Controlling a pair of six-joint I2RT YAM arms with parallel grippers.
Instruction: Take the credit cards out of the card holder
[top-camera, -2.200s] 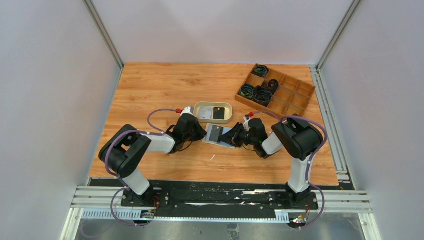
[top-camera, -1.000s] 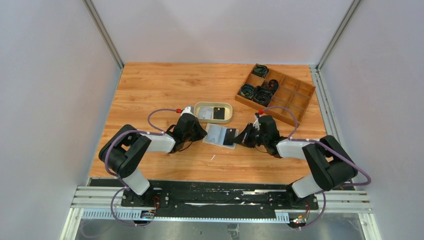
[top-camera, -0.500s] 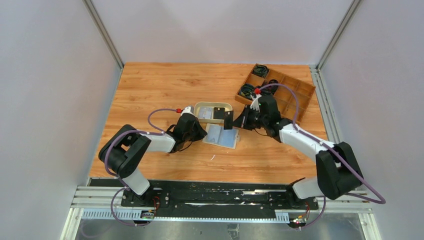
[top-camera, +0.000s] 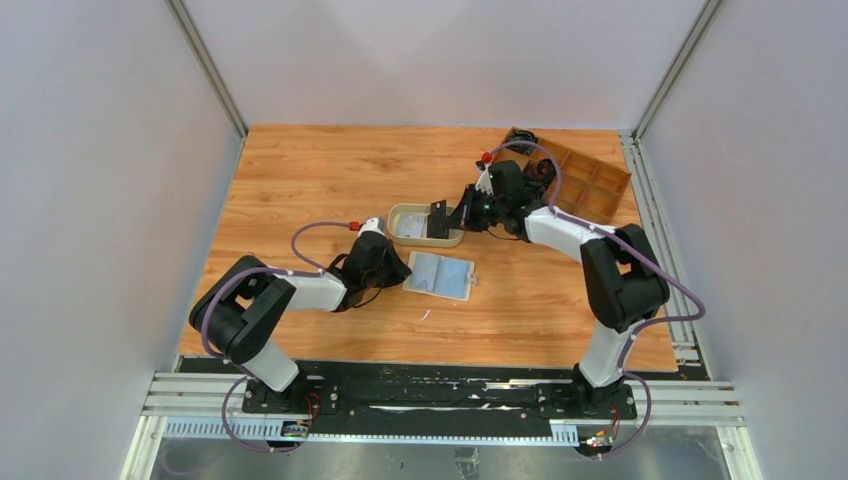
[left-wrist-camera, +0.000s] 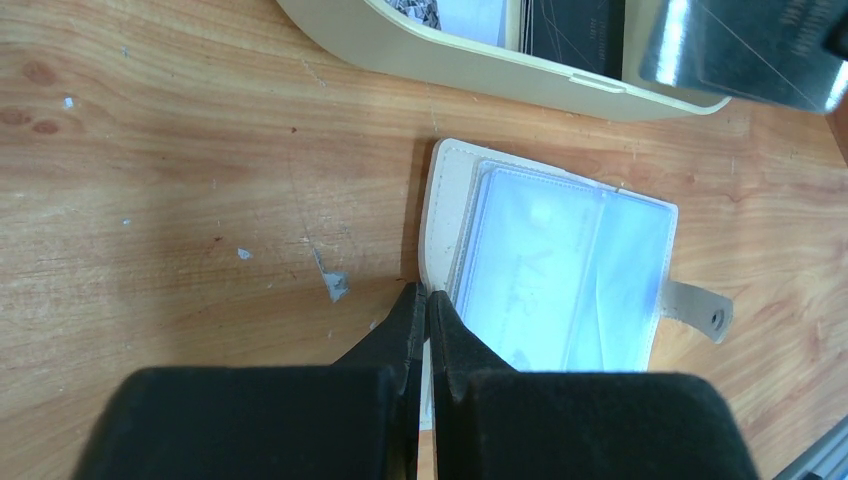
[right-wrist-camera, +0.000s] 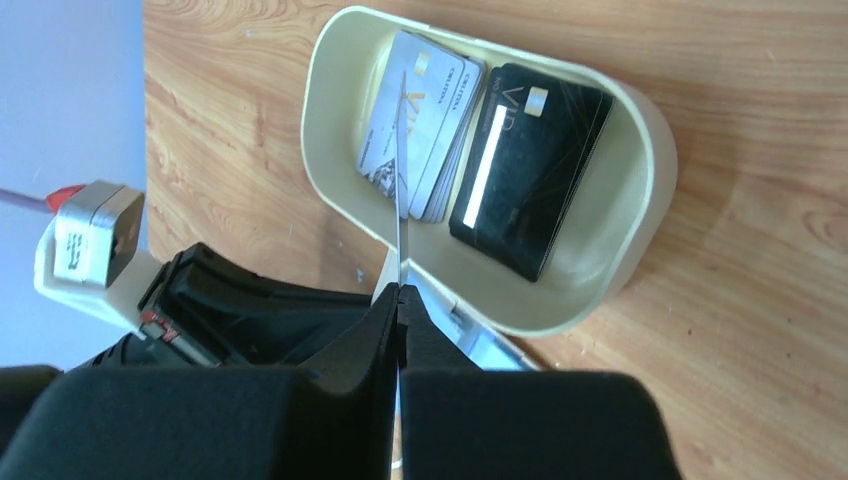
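Observation:
The cream card holder (top-camera: 442, 276) lies open on the wood, its clear pockets (left-wrist-camera: 560, 275) showing pale blue. My left gripper (left-wrist-camera: 425, 296) is shut on its left edge (top-camera: 404, 273). My right gripper (top-camera: 453, 214) is shut on a dark credit card (top-camera: 437, 218), held upright over the oval beige dish (top-camera: 402, 215). In the right wrist view that card (right-wrist-camera: 401, 170) is edge-on, rising from the closed tips (right-wrist-camera: 398, 293). In the left wrist view it is the grey card (left-wrist-camera: 740, 45) at top right. Silver cards (right-wrist-camera: 425, 120) and a black card (right-wrist-camera: 530, 165) lie in the dish (right-wrist-camera: 645, 190).
A brown wooden compartment tray (top-camera: 585, 188) with black coiled items stands at the back right, just behind the right arm. The dish's wall (left-wrist-camera: 440, 62) is just beyond the card holder. Small white flecks (left-wrist-camera: 335, 285) dot the wood.
My right gripper has carried the dark card from the card holder up and back to above the dish. The left gripper has kept its hold on the card holder's edge.

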